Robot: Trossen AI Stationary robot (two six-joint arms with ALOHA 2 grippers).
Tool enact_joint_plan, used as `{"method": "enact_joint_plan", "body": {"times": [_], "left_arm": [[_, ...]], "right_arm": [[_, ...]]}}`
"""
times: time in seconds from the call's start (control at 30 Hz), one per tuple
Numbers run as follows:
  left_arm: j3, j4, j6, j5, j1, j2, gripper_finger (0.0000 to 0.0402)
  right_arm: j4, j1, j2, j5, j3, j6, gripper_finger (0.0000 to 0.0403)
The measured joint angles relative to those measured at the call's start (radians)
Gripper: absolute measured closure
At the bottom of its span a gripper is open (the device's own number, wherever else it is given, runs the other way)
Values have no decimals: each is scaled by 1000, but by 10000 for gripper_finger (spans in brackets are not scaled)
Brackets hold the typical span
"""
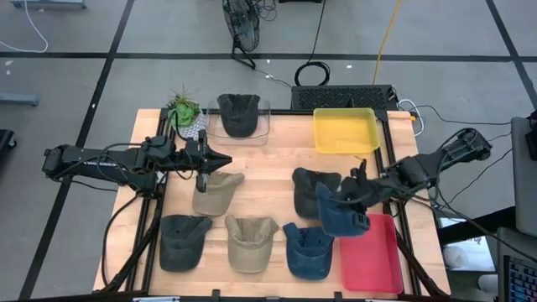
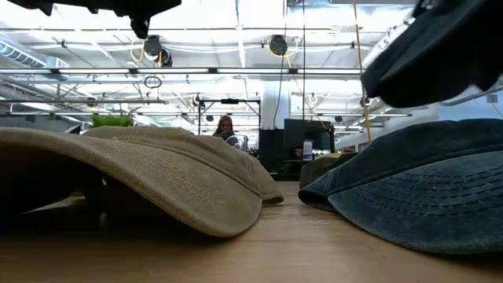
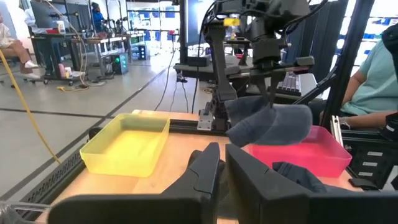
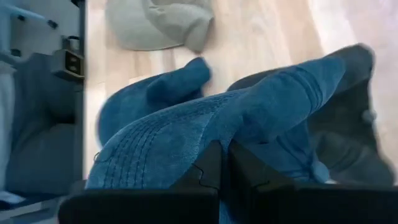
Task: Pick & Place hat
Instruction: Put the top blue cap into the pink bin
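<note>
A: The floor is grey, crossed by dark lines, with a yellow cable and black cords trailing over it at the far side.

B: Overhead, a white ceiling carries beams, pipes and bright lights. A person sits far off among desks, and another seated person shows by a cluttered workbench.

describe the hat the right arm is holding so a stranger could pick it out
Find the red tray at the table's front right. At its inner edge a blue hat hangs from the shut right gripper. It is the only hat off the table; the rest lie flat.
</note>
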Motion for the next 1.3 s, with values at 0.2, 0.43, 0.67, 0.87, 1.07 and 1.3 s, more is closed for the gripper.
{"method": "enact_joint_plan", "body": {"times": [0.2, 0.43, 0.67, 0.87, 1.07, 1.3], "left_arm": [[0, -6, 0, 0, 0, 0, 362], [0, -16, -17, 0, 0, 0, 362], [0, -30, -28, 1, -3, 0, 362], [0, -30, -26, 0, -17, 0, 362], [0, -30, -26, 0, -20, 0, 362], [0, -30, -26, 0, -20, 0, 362]], "right_arm": [[-65, 171, -22, 74, 0, 191, 403], [-146, 344, -21, 128, -18, 458, 403], [-70, 510, -3, 139, -95, 671, 403], [33, 622, 16, 136, -164, 805, 403], [163, 652, 16, 166, -231, 805, 403], [313, 652, 16, 124, -331, 806, 403]]}}
